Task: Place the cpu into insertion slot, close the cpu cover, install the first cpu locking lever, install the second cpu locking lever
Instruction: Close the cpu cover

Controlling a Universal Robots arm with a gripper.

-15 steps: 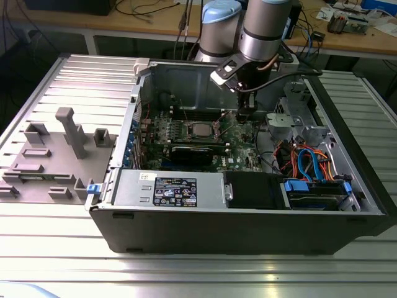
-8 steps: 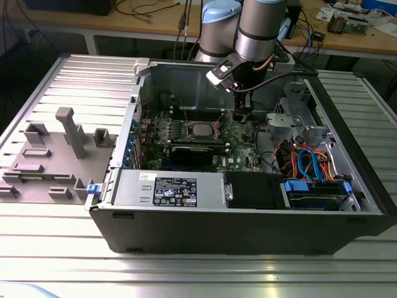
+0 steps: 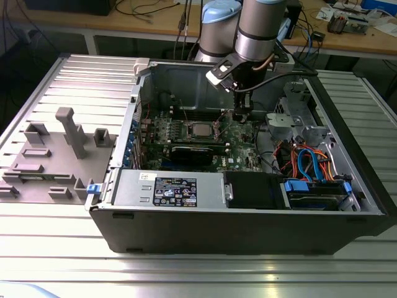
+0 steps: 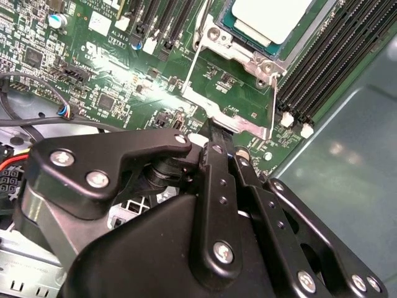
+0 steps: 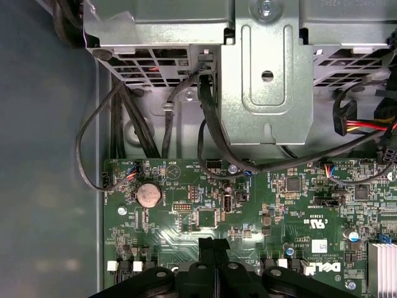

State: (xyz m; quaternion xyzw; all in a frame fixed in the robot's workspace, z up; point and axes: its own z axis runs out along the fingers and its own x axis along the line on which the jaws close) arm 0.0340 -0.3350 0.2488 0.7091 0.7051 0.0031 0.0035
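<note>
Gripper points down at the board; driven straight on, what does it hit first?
Most likely the silvery free edge of the open cpu cover, just ahead of the gripper; depth is unclear, so it may already touch.

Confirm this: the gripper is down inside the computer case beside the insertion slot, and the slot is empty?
Not empty: the second wrist view shows the cpu seated in the insertion slot. The gripper is down inside the computer case beside it.
</note>
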